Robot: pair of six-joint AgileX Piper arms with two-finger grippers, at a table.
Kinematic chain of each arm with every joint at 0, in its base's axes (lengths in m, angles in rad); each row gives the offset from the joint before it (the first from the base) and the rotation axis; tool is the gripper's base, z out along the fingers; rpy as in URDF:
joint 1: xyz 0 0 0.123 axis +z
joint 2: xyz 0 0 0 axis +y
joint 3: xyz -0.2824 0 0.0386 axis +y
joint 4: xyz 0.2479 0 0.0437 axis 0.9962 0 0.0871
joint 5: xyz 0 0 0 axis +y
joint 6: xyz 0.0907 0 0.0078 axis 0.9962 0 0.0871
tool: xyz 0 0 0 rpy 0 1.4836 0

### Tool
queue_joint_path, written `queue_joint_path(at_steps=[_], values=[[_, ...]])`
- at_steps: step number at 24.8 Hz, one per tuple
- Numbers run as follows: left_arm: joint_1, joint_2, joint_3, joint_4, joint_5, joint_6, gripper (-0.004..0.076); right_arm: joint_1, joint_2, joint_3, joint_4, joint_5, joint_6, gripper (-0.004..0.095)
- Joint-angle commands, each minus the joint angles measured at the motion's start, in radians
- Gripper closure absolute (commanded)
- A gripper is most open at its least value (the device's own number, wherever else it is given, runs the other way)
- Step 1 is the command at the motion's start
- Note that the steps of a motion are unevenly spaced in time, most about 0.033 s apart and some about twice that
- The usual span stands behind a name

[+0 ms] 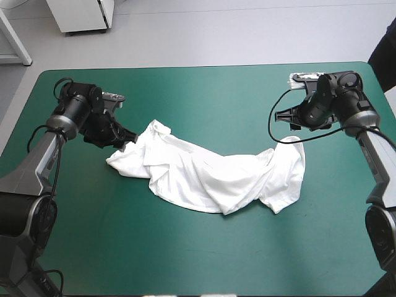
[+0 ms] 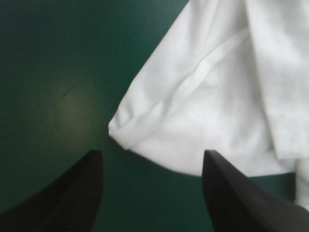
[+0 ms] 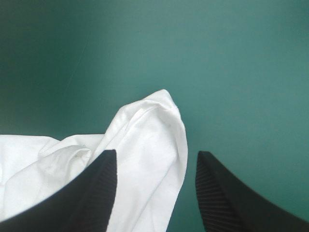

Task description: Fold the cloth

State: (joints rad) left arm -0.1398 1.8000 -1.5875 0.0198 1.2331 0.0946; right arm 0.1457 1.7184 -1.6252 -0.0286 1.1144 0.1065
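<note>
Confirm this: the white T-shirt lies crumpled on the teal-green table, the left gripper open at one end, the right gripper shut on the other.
Wrong on the right gripper: it is open, fingers apart, a corner of the T-shirt below them, as the right wrist view shows. The rest stands: T-shirt crumpled on the table, left gripper open.

Pale grey floor (image 1: pixel 247 31), white cabinet (image 1: pixel 83 13) beyond teal-green table (image 1: pixel 204 253)

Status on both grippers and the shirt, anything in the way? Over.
Left black-fingered gripper open, at one end of the crumpled white short-sleeved T-shirt. Right gripper open, the other end below its fingers. Nothing seen in the way.
</note>
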Motion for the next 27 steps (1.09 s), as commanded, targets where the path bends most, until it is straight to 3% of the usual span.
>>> queue_joint_path(at_steps=[1,8,20,22,24,25,27], values=[[0.024,-0.071,0.043,-0.005,0.032,-0.014,0.0281,-0.009,-0.054,-0.03,-0.003,-0.024,-0.005,0.0464],[0.066,-0.059,0.13,-0.008,-0.137,-0.064,0.0283,-0.009,-0.054,-0.03,-0.001,-0.022,-0.005,0.0467],[0.074,0.088,0.13,-0.02,-0.163,-0.062,0.034,-0.009,-0.054,-0.03,-0.01,-0.011,-0.005,0.0468],[0.074,0.099,0.13,-0.02,-0.163,-0.065,0.0424,-0.009,-0.054,-0.03,-0.013,0.004,-0.005,0.0468],[0.074,0.102,0.13,-0.02,-0.171,-0.065,0.0577,-0.009,-0.054,-0.025,-0.017,0.03,-0.005,0.0468],[0.074,0.102,0.13,-0.02,-0.178,-0.065,0.0703,-0.009,-0.054,-0.018,-0.019,0.046,-0.005,0.0468],[0.074,0.102,0.13,-0.02,-0.181,-0.064,0.074,-0.009,-0.054,0.009,-0.015,0.07,-0.005,0.0468]])
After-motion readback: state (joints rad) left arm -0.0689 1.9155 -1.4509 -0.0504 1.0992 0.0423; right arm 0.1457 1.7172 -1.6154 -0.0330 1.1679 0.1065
